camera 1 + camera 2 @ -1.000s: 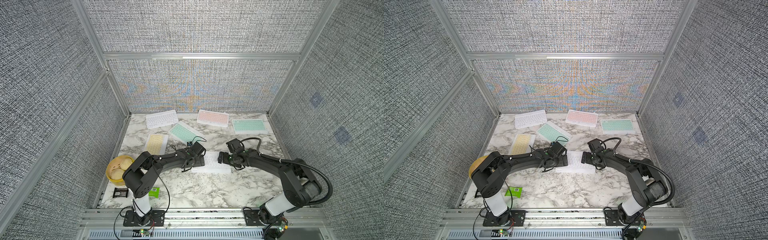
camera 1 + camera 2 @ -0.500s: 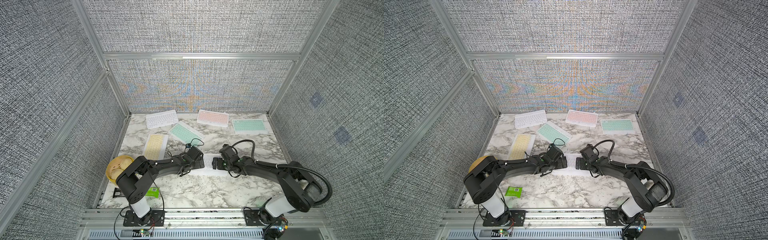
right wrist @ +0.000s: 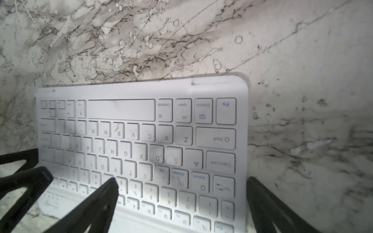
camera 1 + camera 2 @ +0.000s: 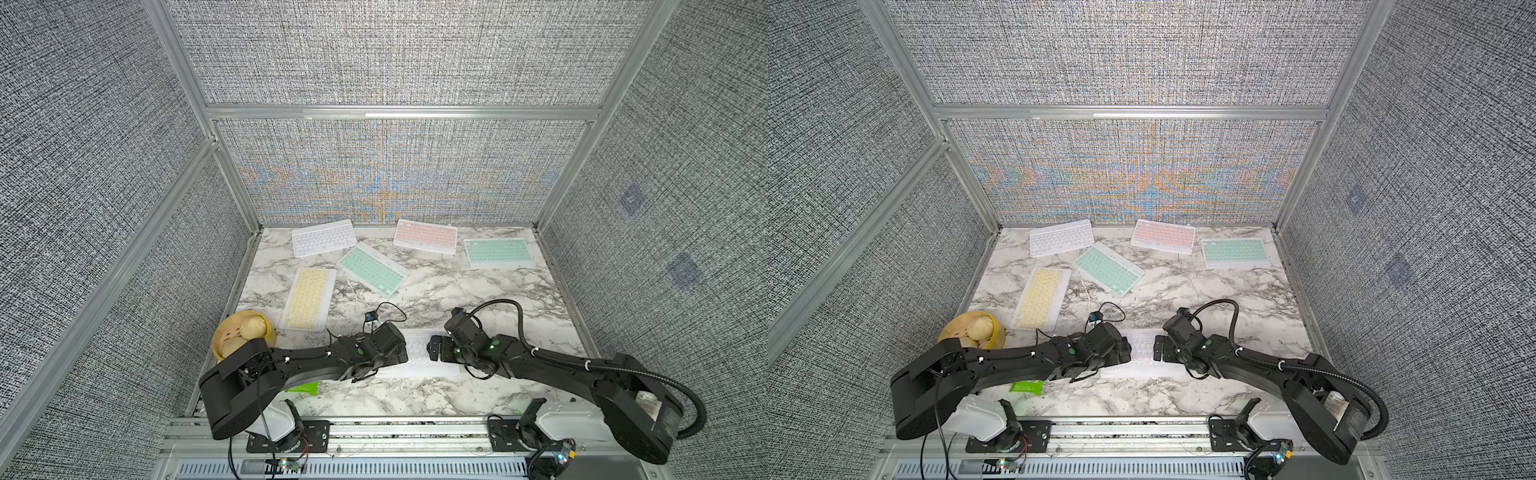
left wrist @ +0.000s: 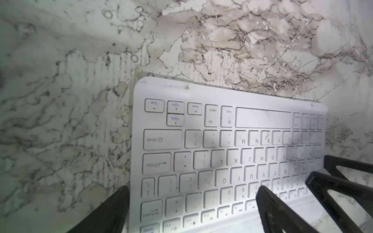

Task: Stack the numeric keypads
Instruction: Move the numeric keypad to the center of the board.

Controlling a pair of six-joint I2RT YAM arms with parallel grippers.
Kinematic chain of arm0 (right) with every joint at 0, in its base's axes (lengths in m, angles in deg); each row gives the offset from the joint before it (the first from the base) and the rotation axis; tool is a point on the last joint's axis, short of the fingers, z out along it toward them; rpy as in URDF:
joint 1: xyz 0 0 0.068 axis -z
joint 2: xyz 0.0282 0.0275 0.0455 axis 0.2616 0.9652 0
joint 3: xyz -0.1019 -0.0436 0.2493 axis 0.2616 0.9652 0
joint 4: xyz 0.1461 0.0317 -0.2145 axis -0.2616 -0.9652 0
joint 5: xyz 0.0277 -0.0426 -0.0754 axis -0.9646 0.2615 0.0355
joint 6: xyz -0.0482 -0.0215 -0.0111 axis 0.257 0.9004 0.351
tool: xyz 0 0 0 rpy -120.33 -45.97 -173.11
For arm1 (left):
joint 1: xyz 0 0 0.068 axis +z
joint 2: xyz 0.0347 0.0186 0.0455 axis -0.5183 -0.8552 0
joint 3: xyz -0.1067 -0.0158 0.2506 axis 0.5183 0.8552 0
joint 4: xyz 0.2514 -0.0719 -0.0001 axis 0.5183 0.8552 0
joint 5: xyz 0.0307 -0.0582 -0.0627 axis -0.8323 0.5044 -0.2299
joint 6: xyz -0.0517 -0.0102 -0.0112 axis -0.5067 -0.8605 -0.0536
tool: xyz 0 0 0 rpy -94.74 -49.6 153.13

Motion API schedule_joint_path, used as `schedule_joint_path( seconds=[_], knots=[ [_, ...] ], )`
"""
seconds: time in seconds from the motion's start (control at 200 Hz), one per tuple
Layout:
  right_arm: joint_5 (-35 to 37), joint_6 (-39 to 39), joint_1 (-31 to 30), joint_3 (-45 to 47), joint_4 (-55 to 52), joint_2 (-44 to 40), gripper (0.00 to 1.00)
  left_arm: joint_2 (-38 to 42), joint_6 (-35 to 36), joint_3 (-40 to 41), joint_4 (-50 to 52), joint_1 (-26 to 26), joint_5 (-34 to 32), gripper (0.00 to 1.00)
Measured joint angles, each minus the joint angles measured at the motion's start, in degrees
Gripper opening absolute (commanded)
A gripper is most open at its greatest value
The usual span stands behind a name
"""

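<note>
A white numeric keypad (image 4: 417,353) (image 4: 1144,351) lies flat at the table's front centre, between my two grippers. My left gripper (image 4: 401,353) (image 5: 192,191) is open at one end of it, one finger beside the short edge and the other over the number keys. My right gripper (image 4: 434,349) (image 3: 182,181) is open at the opposite end in the same way. Farther back lie a yellow keypad (image 4: 308,298), a mint one (image 4: 372,269), a white one (image 4: 324,237), a pink one (image 4: 425,235) and another mint one (image 4: 498,252), all apart.
A round yellow bun basket (image 4: 243,332) stands at the front left, partly behind my left arm. A small green packet (image 4: 302,388) lies under that arm. A cable with a blue plug (image 4: 371,318) is attached to the left gripper. Textured walls close three sides.
Both grippers have moved toward the table's front and closer together, staying over the two ends of the white keypad. Both stayed open.
</note>
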Motion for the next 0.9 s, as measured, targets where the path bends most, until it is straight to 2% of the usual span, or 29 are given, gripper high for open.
schedule_joint_path(
  seconds=[0.175,0.275,0.36,0.455,0.61,0.765,0.9],
  knots=[
    [-1.73,-1.70,-0.57,0.96,-2.25,-2.84,0.99,4.42,-3.78,1.29,6.29,-0.26,-2.10,0.99],
    [-1.29,-2.45,-0.59,0.55,-6.67,-4.70,0.99,7.54,-4.50,-0.85,12.57,-0.24,-6.32,0.99],
    [1.22,-2.62,-0.61,-1.75,-10.51,-5.40,0.99,9.57,-2.40,-3.30,16.24,-0.11,-10.75,0.99],
    [5.11,-1.49,-0.55,-5.38,-12.33,-4.81,0.99,10.32,2.99,-6.73,18.80,1.75,-14.78,0.99],
    [10.03,2.25,0.37,-12.46,-11.89,0.09,0.99,6.75,14.82,-12.70,18.12,9.55,-17.46,0.99],
    [11.41,6.12,1.81,-21.31,-9.01,8.20,0.99,-2.60,26.71,-20.20,13.77,17.53,-15.69,0.99],
    [10.12,8.35,3.21,-28.11,-7.58,15.13,0.99,-13.27,34.73,-30.12,11.23,22.84,-13.07,0.99]
  ],
)
